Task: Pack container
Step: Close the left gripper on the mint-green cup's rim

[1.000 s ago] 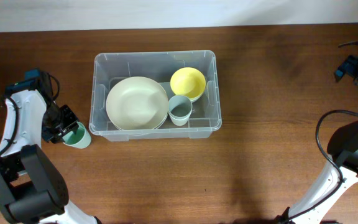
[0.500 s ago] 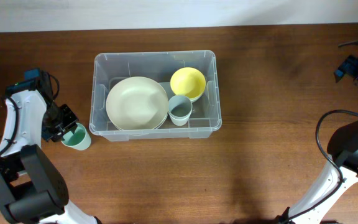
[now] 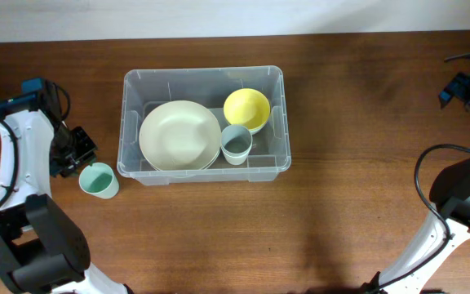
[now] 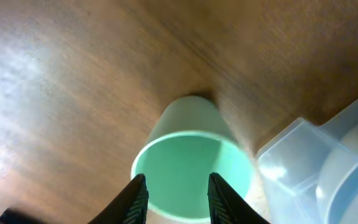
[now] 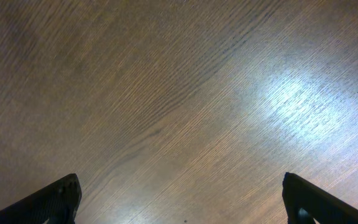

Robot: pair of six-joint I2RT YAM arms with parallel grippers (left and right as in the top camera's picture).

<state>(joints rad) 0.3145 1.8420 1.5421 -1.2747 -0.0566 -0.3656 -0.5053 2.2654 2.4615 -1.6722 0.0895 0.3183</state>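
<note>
Left fingers [image 4: 137,198] hang half-spread over the green cup [image 4: 191,163], right fingers [image 5: 58,199] wide apart; an off-centre pinch could tip it.

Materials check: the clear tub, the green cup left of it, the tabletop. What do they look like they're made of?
Container: clear, glossy moulded plastic; the dishes inside and the table show through its walls.
Green cup: probably plastic, opaque mint, matte-looking, with a thin even rim; something else with a similar finish can't be ruled out.
Table: wood or wood-look laminate, semi-gloss; fine brown grain with a soft patch of glare.
</note>
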